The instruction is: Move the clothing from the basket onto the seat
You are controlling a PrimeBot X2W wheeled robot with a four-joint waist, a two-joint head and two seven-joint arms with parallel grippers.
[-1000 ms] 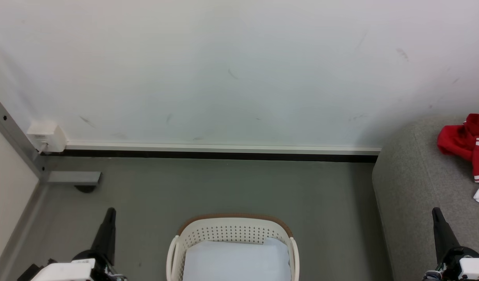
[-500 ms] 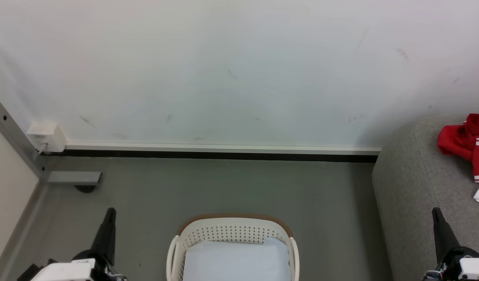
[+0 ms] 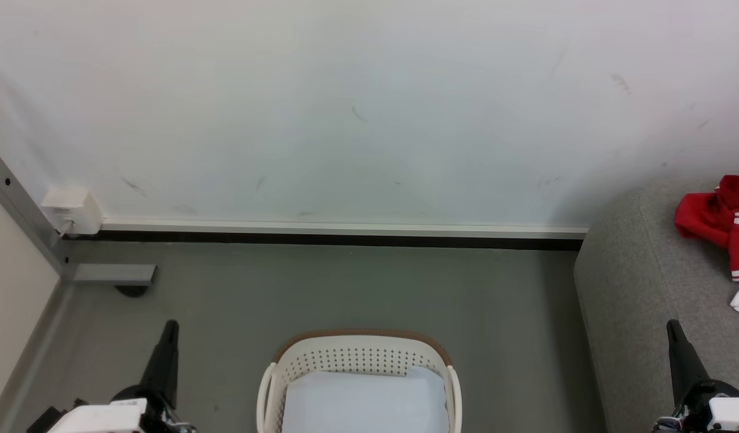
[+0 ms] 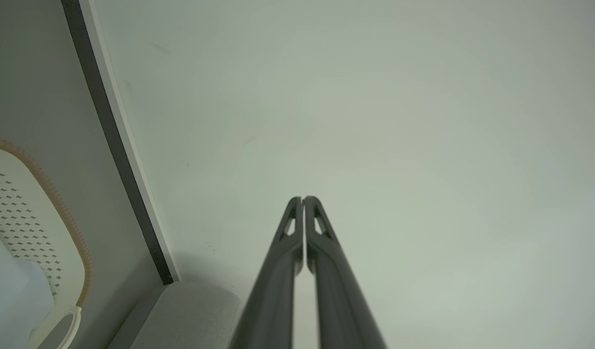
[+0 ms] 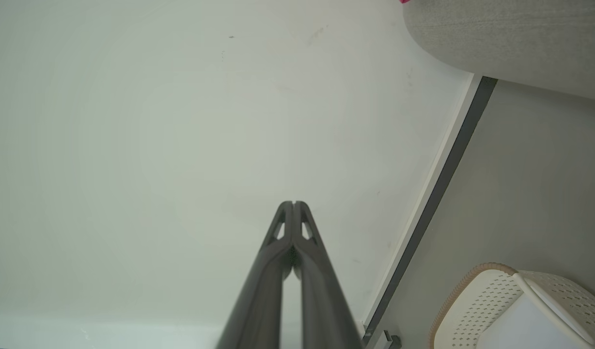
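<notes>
Apparently I'm at the last step: the clothing (image 3: pixel 721 222) lies on the seat (image 3: pixel 640 288), well in from its rounded edge, and the basket (image 3: pixel 357 355) shows a white sheet over its bottom. My left pincer (image 3: pixel 170 326) and right pincer (image 3: pixel 672 325) are closed, empty. Next I'd check the basket's hidden near end.

The left gripper (image 3: pixel 171 326) stood at the lower left, its two long dark fingers (image 4: pixel 278 276) pressed together tip to tip, pointing up and holding nothing. The right gripper (image 3: pixel 673 326) mirrored it at the lower right, likewise closed and empty.
</notes>
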